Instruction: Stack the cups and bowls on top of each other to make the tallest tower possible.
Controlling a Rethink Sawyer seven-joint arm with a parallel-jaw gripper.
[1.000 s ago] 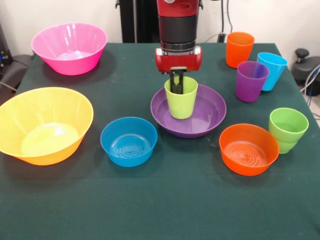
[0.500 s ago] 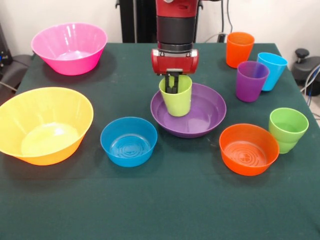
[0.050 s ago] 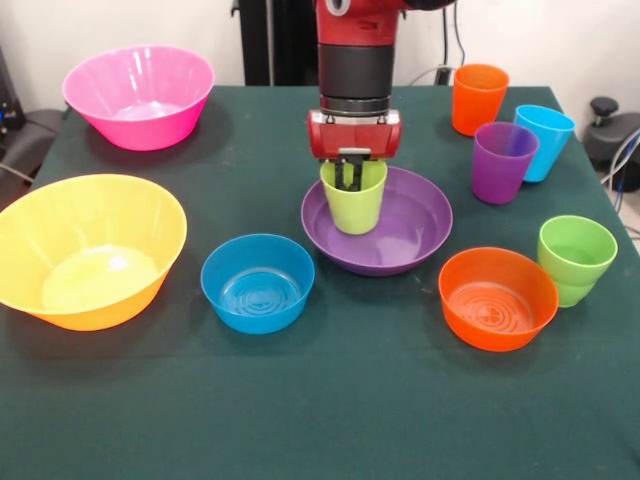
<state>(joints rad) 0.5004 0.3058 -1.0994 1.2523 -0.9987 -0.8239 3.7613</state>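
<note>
- a dark green cloth covers the table (image 3: 330,420), which fills nearly the whole front view; behind its far edge is a pale wall, with a dark upright post (image 3: 270,40) and some cables near the far right corner.
- around the middle: a pink bowl (image 3: 138,96) sits far left, a big yellow-orange bowl (image 3: 88,250) near left, a small blue bowl (image 3: 257,282) just left of centre and a small orange bowl (image 3: 497,298) near right.
- an orange cup (image 3: 479,98), a purple cup (image 3: 503,162) and a light blue cup (image 3: 543,141) cluster at the far right; the purple and light blue ones are just beside each other. a green cup (image 3: 576,259) stands just right of the small orange bowl.
- the wide purple bowl (image 3: 378,222) lies at centre, with the lime-yellow cup (image 3: 353,200) upright over its left part.
- the red and black arm comes straight down over that cup; the gripper (image 3: 348,176) reaches into the cup's mouth, its dark fingers at the cup's far rim. whether they pinch the wall i cannot tell.
</note>
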